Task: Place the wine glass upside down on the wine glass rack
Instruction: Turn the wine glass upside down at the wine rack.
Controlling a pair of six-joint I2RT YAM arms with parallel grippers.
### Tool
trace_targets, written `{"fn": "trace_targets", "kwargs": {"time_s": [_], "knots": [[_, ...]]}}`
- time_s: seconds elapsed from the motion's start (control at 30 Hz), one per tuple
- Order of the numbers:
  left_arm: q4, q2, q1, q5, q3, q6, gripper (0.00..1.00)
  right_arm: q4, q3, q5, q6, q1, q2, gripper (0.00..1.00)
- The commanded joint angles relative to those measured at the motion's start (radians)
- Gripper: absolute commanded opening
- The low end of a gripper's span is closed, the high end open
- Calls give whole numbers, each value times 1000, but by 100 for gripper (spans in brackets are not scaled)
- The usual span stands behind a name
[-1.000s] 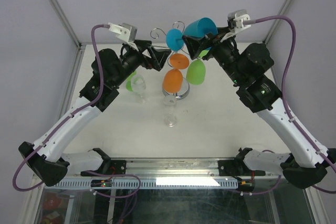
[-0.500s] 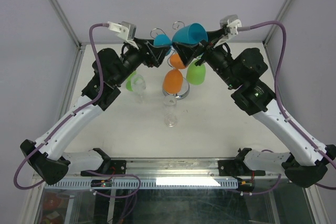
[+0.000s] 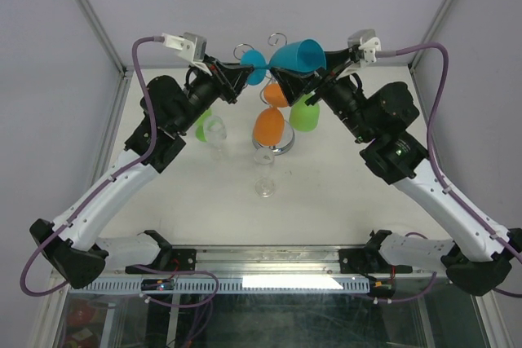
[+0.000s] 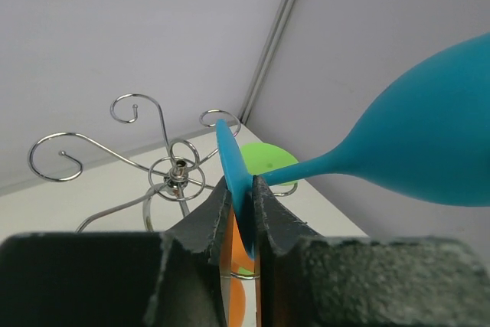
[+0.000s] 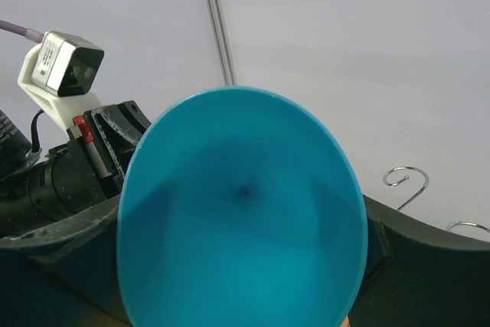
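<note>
A blue wine glass (image 3: 298,56) is held in mid-air between two robot arms, lying roughly on its side above the desk (image 3: 326,193). Its foot points to the left and its open mouth to the right. The left hand (image 3: 242,77) is pinched together on the thin edge of the glass's round foot. The right hand (image 3: 306,69) has its fingers spread wide and clamped on either side of the bowl. The chrome wine glass rack (image 3: 275,147) stands on the desk just below the held glass, its curled scroll arms close beside the foot; the glass is not on it. Orange glasses (image 3: 268,125) and a green glass (image 3: 304,112) hang from the rack. Two clear glasses (image 3: 216,129) stand on the desk near the rack's base.
</note>
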Motion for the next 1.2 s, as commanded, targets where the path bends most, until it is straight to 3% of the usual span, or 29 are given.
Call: {"fn": "trace_targets", "kwargs": {"time_s": [0.0,0.13,0.33,0.6,0.9,1.17], "knots": [[47,-30,-10,-6,3,2,3,102,-25,-25,-7,13,-40,41],[48,-32,-10,3,6,2,0,121,-48,-48,-13,12,-56,47],[19,-30,-9,-4,34,54,0,92,-52,-29,-51,12,-73,76],[-33,-52,-7,-61,63,110,0,35,-89,49,-102,12,-156,99],[-81,-80,-5,-103,80,194,0,-44,-112,146,-158,12,-262,100],[-187,-70,-5,-163,155,352,0,-339,58,111,-160,12,-187,98]]}}
